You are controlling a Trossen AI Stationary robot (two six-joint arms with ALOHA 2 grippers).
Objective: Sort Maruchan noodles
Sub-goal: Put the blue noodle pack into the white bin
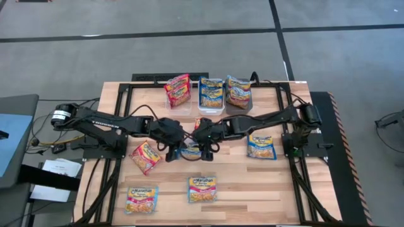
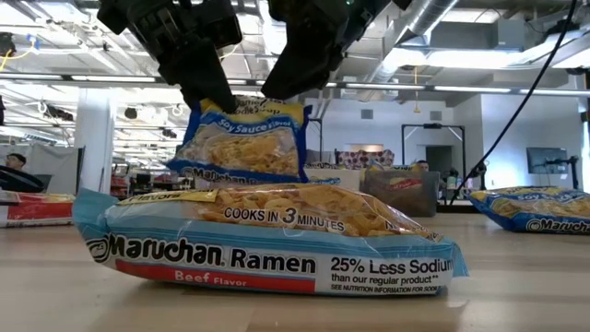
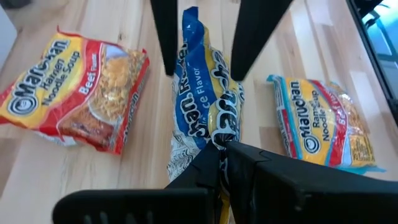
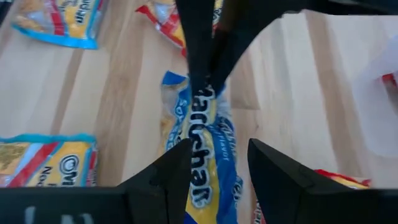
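Wooden worktop (image 1: 233, 183) holds loose packets around both arms. Left fingers (image 3: 219, 163) pinch one blue packet (image 2: 241, 138), right fingers part open around it. Another packet (image 2: 267, 242) lies below it.

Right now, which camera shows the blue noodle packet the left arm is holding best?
The low view: the blue packet hangs with its front label showing. Both wrist views show it crumpled and edge-on; the high view shows only a sliver between the arms.

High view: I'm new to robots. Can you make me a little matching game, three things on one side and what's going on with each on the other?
Things:
1. soy sauce packet
2. clear bin
3. white bin

States:
A. holds blue packets
B. lifted between left gripper and right gripper
C. holds a red packet

Pairs: 1-B, 2-C, 3-A
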